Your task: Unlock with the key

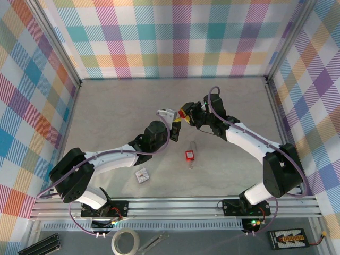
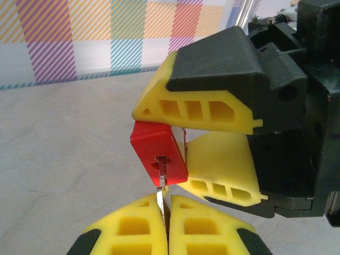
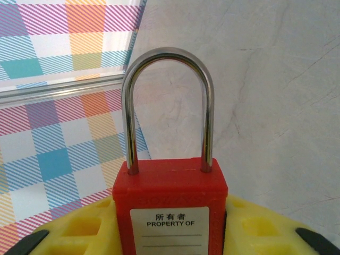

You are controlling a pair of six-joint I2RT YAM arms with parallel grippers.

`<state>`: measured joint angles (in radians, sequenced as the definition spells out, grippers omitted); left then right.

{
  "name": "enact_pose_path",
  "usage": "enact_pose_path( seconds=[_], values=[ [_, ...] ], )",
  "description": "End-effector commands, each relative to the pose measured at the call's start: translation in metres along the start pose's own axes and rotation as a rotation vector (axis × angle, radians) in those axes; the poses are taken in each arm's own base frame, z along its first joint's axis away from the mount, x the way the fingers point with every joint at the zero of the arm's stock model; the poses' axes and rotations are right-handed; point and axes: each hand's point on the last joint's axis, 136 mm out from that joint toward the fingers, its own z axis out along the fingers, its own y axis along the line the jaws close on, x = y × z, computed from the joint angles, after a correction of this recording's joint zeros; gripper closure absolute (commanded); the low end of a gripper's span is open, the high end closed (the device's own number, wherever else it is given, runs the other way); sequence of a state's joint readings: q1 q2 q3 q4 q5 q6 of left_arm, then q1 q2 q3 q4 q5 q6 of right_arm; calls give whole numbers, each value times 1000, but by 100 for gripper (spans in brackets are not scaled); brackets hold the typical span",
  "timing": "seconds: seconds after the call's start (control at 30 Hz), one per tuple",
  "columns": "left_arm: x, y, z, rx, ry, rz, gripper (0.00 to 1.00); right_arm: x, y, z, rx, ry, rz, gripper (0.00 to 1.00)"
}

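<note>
- The red padlock (image 3: 169, 207) is held in the air above the middle of the table (image 1: 117, 106). Both legs of its steel shackle (image 3: 167, 56) sit in the body, so it reads as not yet unlocked.
- The right gripper (image 2: 175, 133) has its jaws clamped on the padlock's narrow sides. The shackle points away from the wrist and the white label (image 3: 169, 226) faces its camera. This grip leaves the underside free, and I judge that is the reason for it.
- The keyway (image 2: 161, 163) sits on that bare underside, turned toward the other arm.
- The key (image 2: 161, 194) is lined up with the keyway and its blade meets the slot. How deep it sits I cannot tell.
- The left gripper (image 2: 164, 207) has its jaws pressed together on the key, pinching it thin side on. That should let a wrist roll turn it.
- A second red padlock (image 1: 189, 155) lies on the table below the pair, apart from both arms.
</note>
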<state>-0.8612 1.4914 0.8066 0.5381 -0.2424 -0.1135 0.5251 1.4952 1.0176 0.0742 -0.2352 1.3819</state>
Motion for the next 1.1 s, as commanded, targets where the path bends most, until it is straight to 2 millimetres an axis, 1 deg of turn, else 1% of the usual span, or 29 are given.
enact_pose_path(
  seconds=[0.0, 0.07, 0.13, 0.17, 0.23, 0.27, 0.33, 0.37, 0.43, 0.6, 0.67, 0.7, 0.83, 0.93, 1.07],
  values=[
    [-37, -42, -3, 144, -126, 88, 100, 96, 31, -7, -86, 373, -46, 92],
    [-35, -40, -1, 130, -114, 102, 100, 97, 33, -7, -94, 376, -62, 93],
    [-37, -39, 0, 157, -107, 54, 100, 99, 34, -9, -88, 370, -96, 94],
    [-40, -38, 1, 199, -87, -34, 100, 100, 34, -9, -87, 364, -112, 94],
    [-47, -28, 7, 274, -52, -230, 100, 101, 35, -11, -87, 353, -136, 95],
    [-51, -26, 7, 309, -64, -305, 100, 102, 35, -13, -88, 346, -146, 95],
    [-62, -28, 3, 384, -110, -403, 100, 101, 35, -15, -86, 337, -158, 95],
    [-65, -30, 2, 408, -118, -423, 100, 100, 35, -16, -81, 332, -162, 95],
    [-68, -38, -1, 454, -139, -420, 100, 101, 36, -17, -83, 331, -157, 95],
    [-65, -42, -1, 438, -182, -394, 100, 105, 36, -17, -69, 332, -141, 95],
    [-66, -50, -1, 433, -198, -371, 100, 106, 32, -15, -55, 323, -126, 95],
    [-66, -57, -2, 424, -200, -342, 100, 107, 30, -14, -56, 321, -115, 95],
    [-59, -79, 0, 357, -186, -230, 100, 110, 30, -10, -67, 323, -77, 95],
    [-54, -84, 2, 308, -200, -181, 100, 112, 33, -9, -84, 324, -52, 96],
    [-46, -90, 9, 325, -197, -184, 100, 118, 38, -9, -101, 345, -51, 96]
  ],
)
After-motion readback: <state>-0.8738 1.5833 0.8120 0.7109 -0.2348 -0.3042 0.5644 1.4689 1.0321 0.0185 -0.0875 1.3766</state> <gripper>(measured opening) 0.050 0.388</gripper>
